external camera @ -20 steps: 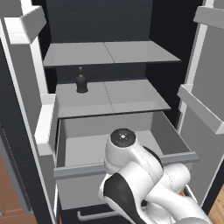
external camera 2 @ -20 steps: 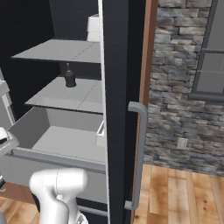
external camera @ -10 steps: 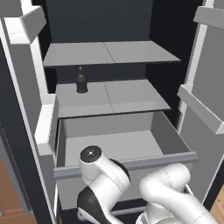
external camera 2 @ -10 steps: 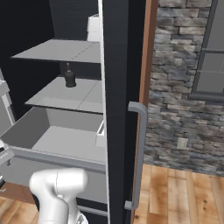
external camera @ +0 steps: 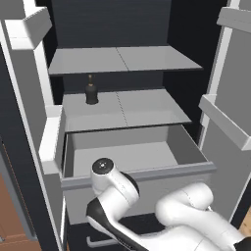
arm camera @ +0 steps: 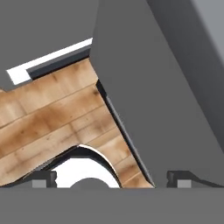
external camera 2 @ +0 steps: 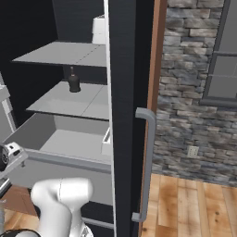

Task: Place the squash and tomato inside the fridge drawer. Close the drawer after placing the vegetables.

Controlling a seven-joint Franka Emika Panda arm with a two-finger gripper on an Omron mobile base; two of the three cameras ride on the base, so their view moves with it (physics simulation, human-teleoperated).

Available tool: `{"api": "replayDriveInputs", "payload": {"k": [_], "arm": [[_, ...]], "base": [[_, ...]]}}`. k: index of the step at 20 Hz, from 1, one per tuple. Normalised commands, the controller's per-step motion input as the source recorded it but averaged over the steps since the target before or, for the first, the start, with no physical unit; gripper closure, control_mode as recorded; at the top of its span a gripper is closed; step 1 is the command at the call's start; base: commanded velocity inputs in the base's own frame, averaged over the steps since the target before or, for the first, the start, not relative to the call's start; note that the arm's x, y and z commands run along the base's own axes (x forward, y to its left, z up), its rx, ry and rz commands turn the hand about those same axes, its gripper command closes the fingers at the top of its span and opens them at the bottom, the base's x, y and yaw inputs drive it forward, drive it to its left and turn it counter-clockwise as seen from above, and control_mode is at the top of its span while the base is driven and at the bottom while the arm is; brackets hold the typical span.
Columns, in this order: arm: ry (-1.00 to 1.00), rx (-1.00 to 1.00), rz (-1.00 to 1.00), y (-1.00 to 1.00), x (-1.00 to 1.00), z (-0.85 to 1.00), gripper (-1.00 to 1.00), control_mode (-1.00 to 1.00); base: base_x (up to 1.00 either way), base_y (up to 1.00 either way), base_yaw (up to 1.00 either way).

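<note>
**Fridge drawer stood pulled out, end effector spread low beside it**

The fridge drawer (external camera: 137, 174) was drawn out toward the robot, a wide, light grey box with a plain grey front. No squash or tomato could be seen in the part of its floor that showed. In the right base view the same drawer (external camera 2: 55, 139) sat below the two shelves, partly hidden behind the dark fridge door (external camera 2: 125, 115) with its grey handle (external camera 2: 147, 162).

A small dark bottle (external camera: 91, 91) stood upright on the lower shelf (external camera: 142, 110), at its left, well behind the drawer; the upper shelf (external camera: 122, 59) lay above it.

The arm bent down in front of the drawer's near left corner. In the hand view the end effector (arm camera: 111, 180) had its two dark fingertips (arm camera: 43, 178) spread wide apart with nothing between them, facing wooden floor (arm camera: 48, 118) and a large grey panel (arm camera: 166, 96).
</note>
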Motion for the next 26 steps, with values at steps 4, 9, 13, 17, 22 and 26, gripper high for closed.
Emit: {"api": "replayDriveInputs", "payload": {"k": [4, 9, 13, 17, 22, 26], "arm": [[0.00, 0.00, 0.03, -0.03, 0.81, 0.00, -1.00, -1.00], [0.00, 0.00, 0.01, -0.12, 0.81, 0.00, -1.00, -1.00], [0.00, 0.00, 0.00, -0.10, 0.84, -0.04, -1.00, -1.00], [-0.01, 0.00, 0.00, -0.05, 0.83, -0.11, -1.00, -1.00], [-0.03, 0.00, 0.00, -0.04, 0.83, -0.10, -1.00, -1.00], [-0.05, 0.00, 0.00, 0.00, 0.69, -0.12, -1.00, -1.00]], "base": [[0.00, 0.00, 0.00], [0.00, 0.00, 0.00], [0.00, 0.00, 0.00], [0.00, 0.00, 0.00], [0.00, 0.00, 0.00], [0.00, 0.00, 0.00]]}}
